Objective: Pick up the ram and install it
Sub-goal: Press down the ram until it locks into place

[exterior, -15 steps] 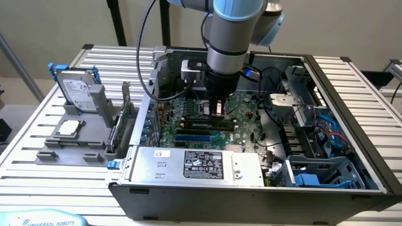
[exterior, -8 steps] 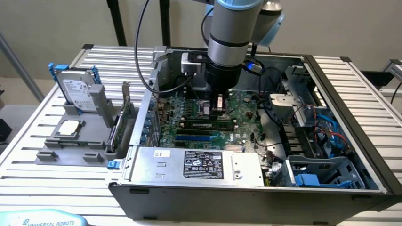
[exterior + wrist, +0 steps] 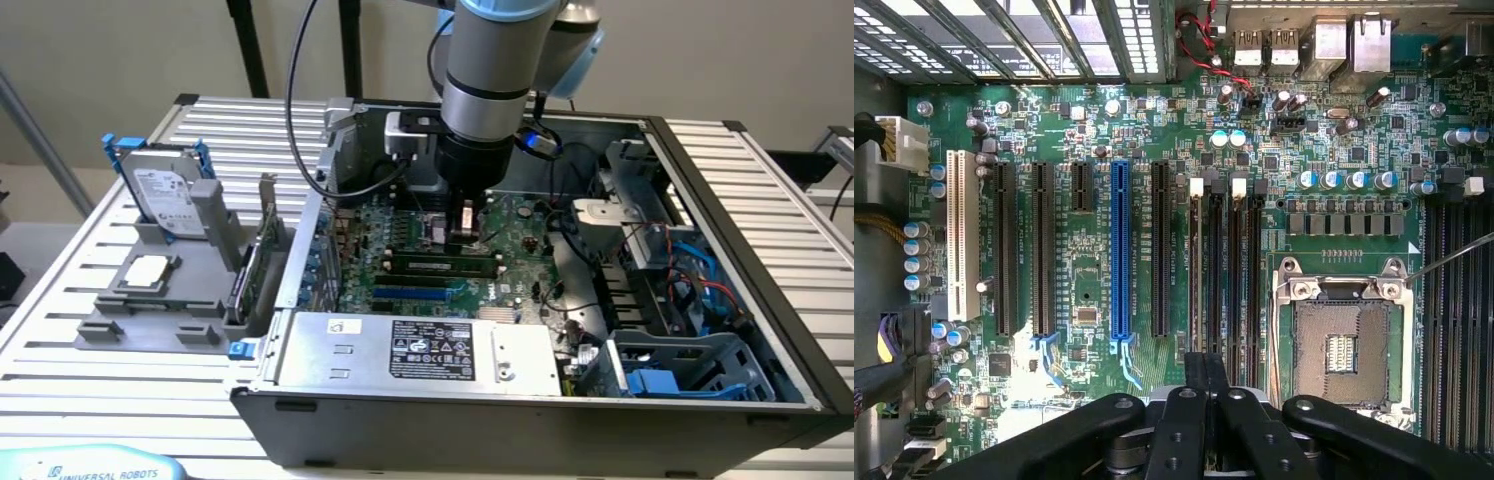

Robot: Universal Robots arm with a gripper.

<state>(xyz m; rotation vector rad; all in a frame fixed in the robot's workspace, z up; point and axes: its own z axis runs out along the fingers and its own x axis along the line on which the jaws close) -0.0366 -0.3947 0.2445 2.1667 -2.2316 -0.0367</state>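
An open computer case point(image 3: 747, 400) lies on a slatted metal table point(image 3: 54, 330), and the robot arm point(image 3: 494, 60) reaches straight down into it. Its gripper point(image 3: 466, 238) hangs low over the green motherboard point(image 3: 521, 215), and the fingers point(image 3: 1206, 372) are pressed together with no gap between them and nothing clamped in them. The ram point(image 3: 434, 266) is a thin green stick with a pale label that sits seated along one of the long memory slots, just in front of the gripper tip in the exterior view and close below it; whether the fingertips touch its upper edge cannot be told. In the wrist view the closed fingers point at the group of dark memory slots point(image 3: 1224, 270) with white clips at their far ends, which lie between a blue expansion slot point(image 3: 1120, 250) and the empty silver processor socket point(image 3: 1344, 340). A white slot point(image 3: 962, 235) and several black slots stand on the other side of the blue one. At the front of the case in the exterior view sits a grey power supply point(image 3: 414, 350) with a label. On the table at the exterior view's left, right beside the case, a grey holder point(image 3: 154, 320) carries a hard drive point(image 3: 167, 200) standing upright in a blue frame, a square chip point(image 3: 144, 272) lying flat, and an expansion card point(image 3: 260, 260) standing on edge.
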